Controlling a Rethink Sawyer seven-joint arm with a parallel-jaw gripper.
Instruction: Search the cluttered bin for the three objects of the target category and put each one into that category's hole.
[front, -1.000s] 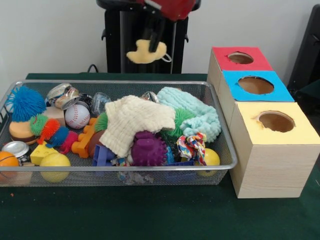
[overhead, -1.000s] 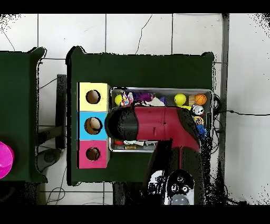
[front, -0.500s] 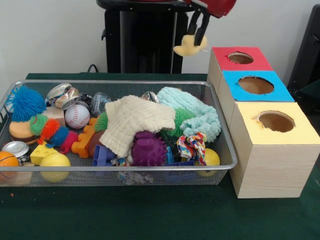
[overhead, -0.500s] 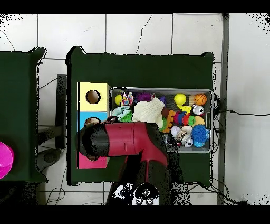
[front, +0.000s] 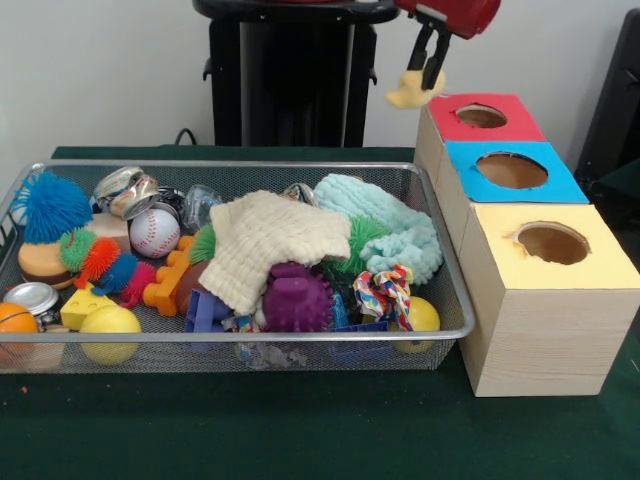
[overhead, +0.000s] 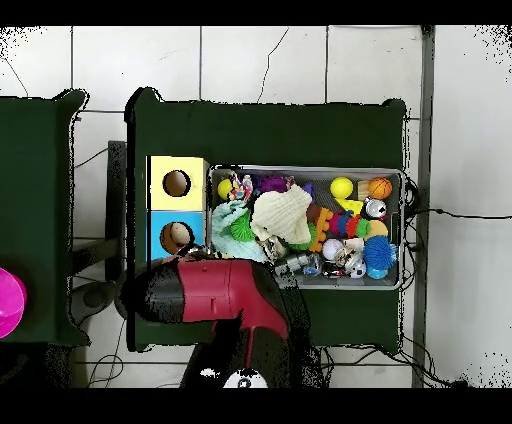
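Note:
The wire-mesh basket (front: 300, 338) is full of mixed toys, cloths and cans; it also shows in the overhead view (overhead: 404, 230). My gripper (front: 428, 72) hangs from the top edge, shut on a small pale yellow soft object (front: 410, 95). The object is held in the air just left of the red-topped box (front: 455, 125), about level with its top. The red box has a round hole (front: 481, 115). In the overhead view my red arm (overhead: 215, 290) covers the gripper and the red box.
A blue-topped box (front: 512, 170) and a yellow-topped box (front: 553, 243) stand in a row with the red one, right of the basket. The basket holds a cream cloth (front: 270, 240), a mint cloth (front: 385, 225), a purple spiky ball (front: 297, 298) and a baseball (front: 154, 232).
My gripper has carried the pale yellow object from above the basket's far side rightward in the front view to beside the red box. The basket's contents have not moved.

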